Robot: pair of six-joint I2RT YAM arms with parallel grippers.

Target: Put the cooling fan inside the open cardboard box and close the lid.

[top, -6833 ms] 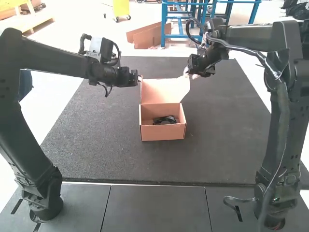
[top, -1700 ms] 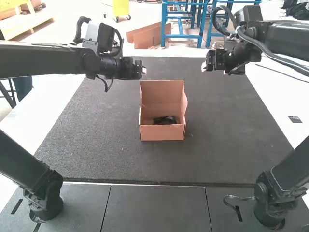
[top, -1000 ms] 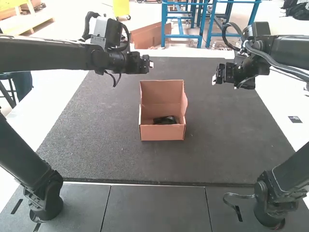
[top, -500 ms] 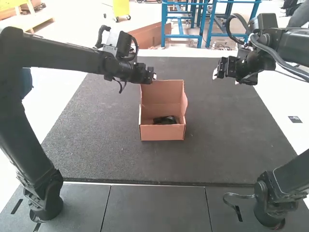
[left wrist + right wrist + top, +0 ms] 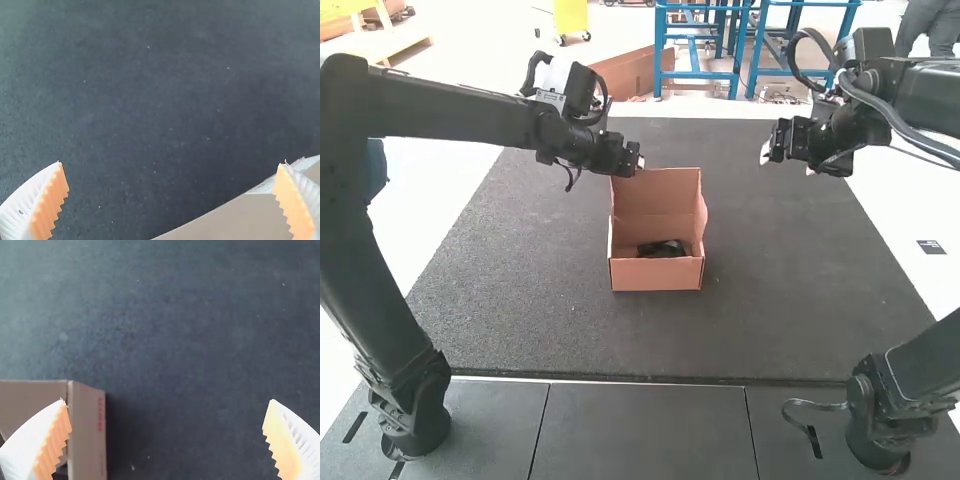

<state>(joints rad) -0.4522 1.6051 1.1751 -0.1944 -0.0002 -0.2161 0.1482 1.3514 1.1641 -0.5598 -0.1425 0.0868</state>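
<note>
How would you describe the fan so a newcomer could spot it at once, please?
On the dark mat stands one open cardboard box, near the middle. The fan lies inside it: small and black against tan walls.

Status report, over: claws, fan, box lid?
Left claw open at upright lid's top left corner. Right claw open, off to its right. Cooling fan inside cardboard box. Nothing blocks the lid.

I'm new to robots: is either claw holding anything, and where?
Nothing. Both are open: left claw by the cardboard box lid, right claw apart from it.
</note>
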